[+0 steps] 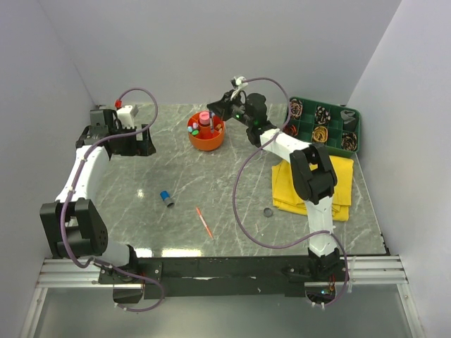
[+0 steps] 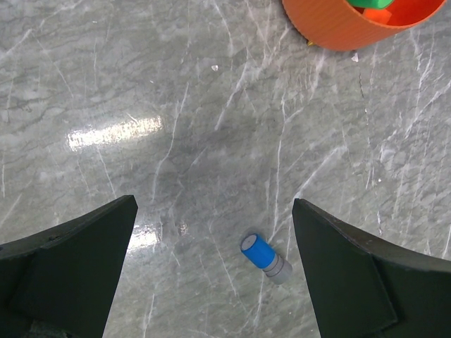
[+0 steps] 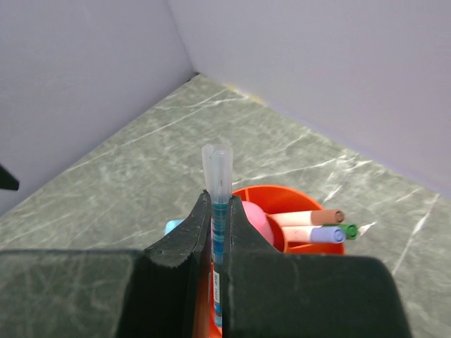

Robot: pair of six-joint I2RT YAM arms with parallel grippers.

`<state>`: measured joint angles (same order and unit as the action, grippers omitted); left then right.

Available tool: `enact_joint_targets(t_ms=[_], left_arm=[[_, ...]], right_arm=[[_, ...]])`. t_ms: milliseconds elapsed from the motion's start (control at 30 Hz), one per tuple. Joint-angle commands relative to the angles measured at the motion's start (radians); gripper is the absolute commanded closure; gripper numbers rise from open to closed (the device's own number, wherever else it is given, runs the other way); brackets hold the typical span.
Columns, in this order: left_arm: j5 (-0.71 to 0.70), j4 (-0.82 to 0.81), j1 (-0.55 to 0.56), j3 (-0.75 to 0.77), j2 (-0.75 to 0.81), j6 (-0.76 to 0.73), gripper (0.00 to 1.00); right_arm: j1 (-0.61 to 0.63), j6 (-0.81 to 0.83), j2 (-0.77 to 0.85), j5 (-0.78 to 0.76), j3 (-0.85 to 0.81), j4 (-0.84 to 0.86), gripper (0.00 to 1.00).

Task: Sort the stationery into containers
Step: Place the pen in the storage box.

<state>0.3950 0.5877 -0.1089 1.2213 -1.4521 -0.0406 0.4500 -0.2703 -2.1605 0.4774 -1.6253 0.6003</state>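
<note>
The right tool (image 3: 220,211) is pressed together on a thin pen (image 3: 218,176) with a clear cap and blue ink. It pinches the barrel partway down, so the pen stands upright over the orange organiser (image 3: 282,194), near the top centre of the overhead view. The organiser already holds a pink tube (image 3: 255,220) and several markers (image 3: 310,227). The pen looks light, stiff and smooth-sided, so a mid-barrel pinch should keep it from swinging, though so narrow a shaft could slip or twist if the grip loosens. The left tool (image 2: 214,204) is spread wide and holds nothing, hanging over bare desk (image 2: 141,84). A blue cap (image 2: 257,251) with a grey end lies on its side low in that wrist view, just right of centre. It is probably light, hard and apt to roll, and best taken across its round body. A thin red pen (image 1: 204,222) and a dark disc (image 1: 268,212) lie loose in the lower middle of the overhead view. The disc is flat and likely awkward to lift by its edge. The green tray (image 1: 350,113) sits at upper right, above a yellow cloth (image 1: 338,169).
</note>
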Motion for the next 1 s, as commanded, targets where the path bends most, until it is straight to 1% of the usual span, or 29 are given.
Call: enact_joint_targets(t_ms=[0,133,467,533,733,800,867,933,967], left_arm=[[0.015,-0.023,-0.006,0.03,-0.013,-0.008,0.01],[0.015,-0.025,-0.005,0.04,-0.027,-0.01,0.0],[0.021,-0.035,-0.006,0.057,-0.059,-0.008,0.01],[0.022,-0.04,-0.005,0.055,-0.062,-0.005,0.0],[0.021,-0.046,-0.005,0.052,-0.07,-0.005,0.01],[0.021,-0.049,-0.005,0.053,-0.071,-0.004,0.01],[0.025,-0.052,-0.003,0.056,-0.067,-0.002,0.01],[0.024,-0.055,-0.005,0.061,-0.064,0.002,0.01],[0.015,-0.057,-0.005,0.063,-0.059,0.005,0.0]], right_arm=[[0.01,0.043,0.002,-0.069,0.005,0.11,1.0],[0.013,0.066,0.011,-0.08,0.051,0.131,1.0],[0.016,0.097,0.007,-0.094,0.091,0.138,1.0],[0.018,0.095,0.007,-0.094,0.1,0.131,0.93],[0.023,0.1,0.014,-0.097,0.13,0.13,0.88],[0.024,0.098,0.024,-0.097,0.136,0.13,0.78],[0.024,0.1,0.034,-0.097,0.145,0.127,0.71],[0.024,0.102,0.057,-0.1,0.157,0.11,0.66],[0.026,0.106,0.067,-0.102,0.162,0.092,0.61]])
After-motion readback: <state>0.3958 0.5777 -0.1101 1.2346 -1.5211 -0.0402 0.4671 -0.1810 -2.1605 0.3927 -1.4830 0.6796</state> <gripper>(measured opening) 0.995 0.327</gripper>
